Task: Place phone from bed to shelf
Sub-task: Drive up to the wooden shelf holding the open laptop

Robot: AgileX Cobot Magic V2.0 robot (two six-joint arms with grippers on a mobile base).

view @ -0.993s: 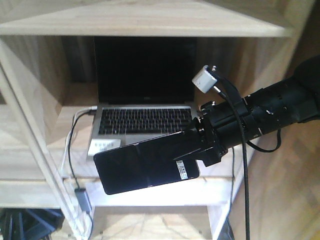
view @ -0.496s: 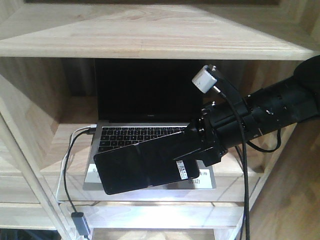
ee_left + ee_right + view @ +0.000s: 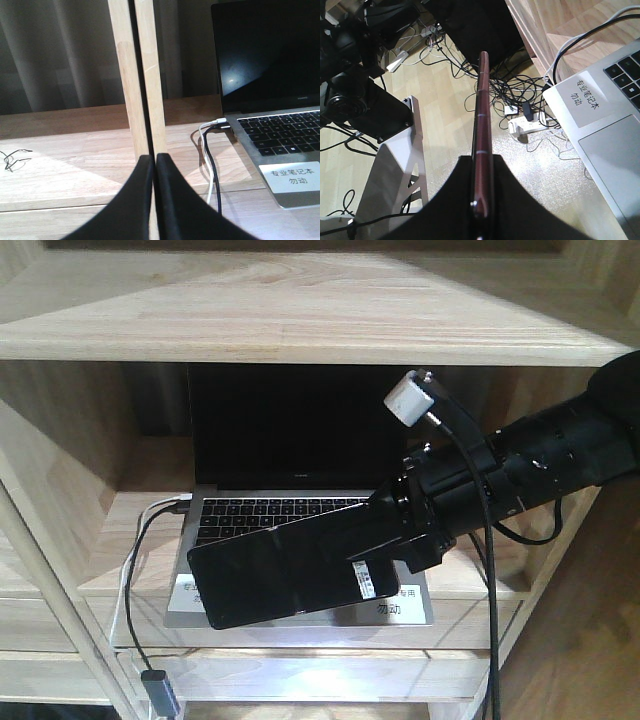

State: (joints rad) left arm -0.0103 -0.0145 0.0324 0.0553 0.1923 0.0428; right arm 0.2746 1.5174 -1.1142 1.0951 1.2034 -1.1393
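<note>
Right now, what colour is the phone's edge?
Pinkish metallic, almost rose. The right wrist view shows it best, with the phone seen edge-on.

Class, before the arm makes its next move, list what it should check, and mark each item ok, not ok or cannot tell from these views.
1. Grip: right hand shut on one end of the flat glossy black phone: ok.
2. Phone level: free end lower in the front view: not ok.
3. Landing spot: open grey laptop occupies the pale wooden shelf board facing the phone: not ok.
4. White and black cables: left of the phone, apart: ok.
5. Left hand: shut, empty, at the shelf's upright: ok.
</note>
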